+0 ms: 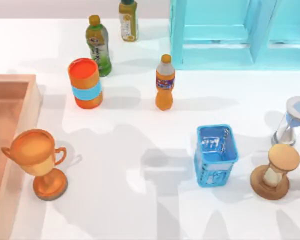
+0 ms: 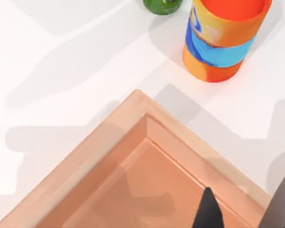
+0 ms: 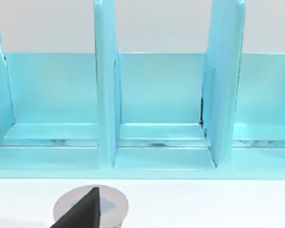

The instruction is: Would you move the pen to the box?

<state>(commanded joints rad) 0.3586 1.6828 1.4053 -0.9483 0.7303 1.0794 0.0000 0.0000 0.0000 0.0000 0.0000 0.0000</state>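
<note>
Two dark fingertips point(image 2: 208, 211) of the left gripper hang over the shallow light-brown wooden box point(image 1: 32, 107) at the table's left edge; its opening cannot be told. Beyond its corner stands an orange-and-blue can point(image 2: 223, 38).

The white desk point(image 1: 140, 210) carries the light wooden box point(image 1: 10, 107) at nine o'clock, with a bronze trophy cup point(image 1: 37, 160) just beside its rim. Toward twelve stand two green bottles point(image 1: 99, 45), an orange can point(image 1: 85, 82), an orange bottle point(image 1: 165, 82) and a turquoise cabinet point(image 1: 240, 35). A blue mesh holder point(image 1: 216, 155) and two hourglasses point(image 1: 277, 170) stand toward four.
</note>
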